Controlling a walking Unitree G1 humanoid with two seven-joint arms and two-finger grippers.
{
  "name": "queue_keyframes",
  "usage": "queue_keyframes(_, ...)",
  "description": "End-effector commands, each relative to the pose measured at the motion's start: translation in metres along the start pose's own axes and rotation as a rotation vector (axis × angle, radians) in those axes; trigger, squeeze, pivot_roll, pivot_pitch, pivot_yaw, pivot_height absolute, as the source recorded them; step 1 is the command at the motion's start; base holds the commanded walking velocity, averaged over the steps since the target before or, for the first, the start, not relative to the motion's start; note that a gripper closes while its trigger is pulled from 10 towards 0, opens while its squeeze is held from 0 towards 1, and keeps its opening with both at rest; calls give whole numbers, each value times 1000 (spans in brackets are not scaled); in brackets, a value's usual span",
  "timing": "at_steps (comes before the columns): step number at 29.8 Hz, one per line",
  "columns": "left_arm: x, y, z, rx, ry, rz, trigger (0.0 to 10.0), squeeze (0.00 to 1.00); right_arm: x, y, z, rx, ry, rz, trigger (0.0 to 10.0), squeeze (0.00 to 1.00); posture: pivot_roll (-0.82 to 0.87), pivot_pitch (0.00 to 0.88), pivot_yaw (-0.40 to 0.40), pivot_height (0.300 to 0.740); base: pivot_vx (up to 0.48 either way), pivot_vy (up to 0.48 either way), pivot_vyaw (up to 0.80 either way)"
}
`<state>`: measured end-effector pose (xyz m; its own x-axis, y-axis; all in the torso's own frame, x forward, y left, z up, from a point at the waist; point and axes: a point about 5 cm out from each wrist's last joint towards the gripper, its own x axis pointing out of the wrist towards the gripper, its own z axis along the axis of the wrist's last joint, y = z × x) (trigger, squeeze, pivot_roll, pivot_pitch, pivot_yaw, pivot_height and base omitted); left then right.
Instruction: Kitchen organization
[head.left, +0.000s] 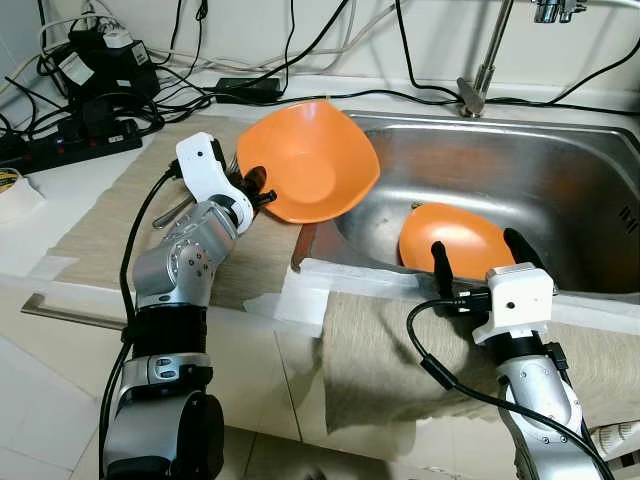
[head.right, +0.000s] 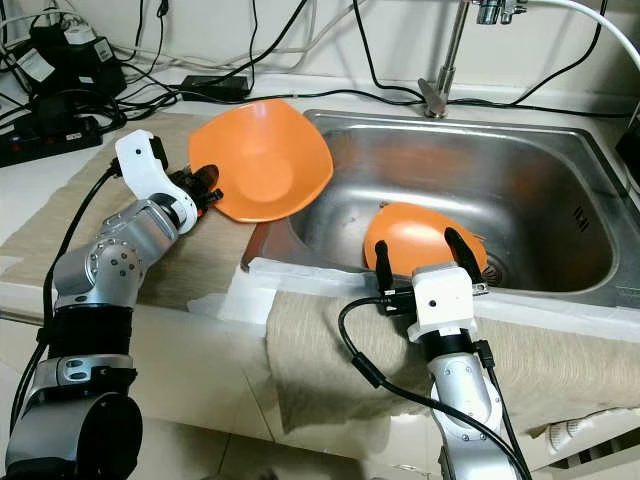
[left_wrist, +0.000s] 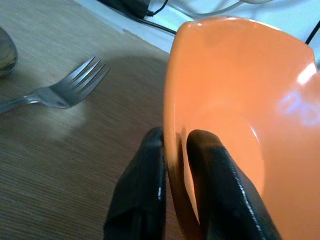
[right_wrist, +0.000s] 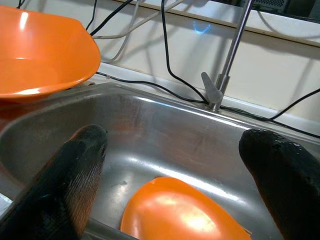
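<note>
The left gripper (head.left: 262, 190) pinches the rim of an orange bowl (head.left: 312, 160), held tilted beside the sink (head.left: 560, 170). The right gripper (head.right: 421, 253) hangs open over a second bowl (head.right: 420, 235) in the basin (likely next); it should grip the rim squarely.

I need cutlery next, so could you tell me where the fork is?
The fork lies on the brown mat left of the sink, beside the left gripper.

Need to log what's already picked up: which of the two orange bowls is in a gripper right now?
The orange bowl at the sink's left edge: the left gripper pinches its rim, holding it tilted. The bowl in the sink lies upside down, ungripped, under the open right gripper.
</note>
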<state>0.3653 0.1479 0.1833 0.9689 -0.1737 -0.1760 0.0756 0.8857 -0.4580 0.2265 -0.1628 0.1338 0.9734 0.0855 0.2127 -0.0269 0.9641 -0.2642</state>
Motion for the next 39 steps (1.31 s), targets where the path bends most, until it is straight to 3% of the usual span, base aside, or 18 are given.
queue_keyframes(1, 1, -3, 9, 7, -29, -24, 0, 0, 2, 1, 0, -3, 6, 13, 10000, 0, -60, 0, 74, 736, 0, 0, 0)
queue_keyframes(10, 0, -7, 21, -3, -80, -63, 0, 0, 3, 1, -1, -1, 11, 18, 10000, 0, -55, 0, 70, 736, 0, 0, 0)
queue_keyframes(19, -2, -7, 15, 156, -101, -128, 0, 0, 3, 4, -2, 13, 21, 32, 10000, 0, -54, 0, 71, 736, 0, 0, 0)
queue_keyframes(29, -6, -17, 36, 102, -189, -171, 0, 0, 7, 5, -2, 45, 29, 47, 10000, 0, -52, 0, 67, 736, 0, 0, 0)
queue_keyframes(32, -9, -28, 44, 65, -233, -215, 0, 0, 11, 8, -2, 98, 43, 59, 10000, 0, -48, 0, 66, 736, 0, 0, 0)
queue_keyframes(39, -13, -37, 48, 7, -267, -255, 0, 0, 17, 6, -2, 167, 55, 54, 10000, 0, -45, 0, 67, 736, 0, 0, 0)
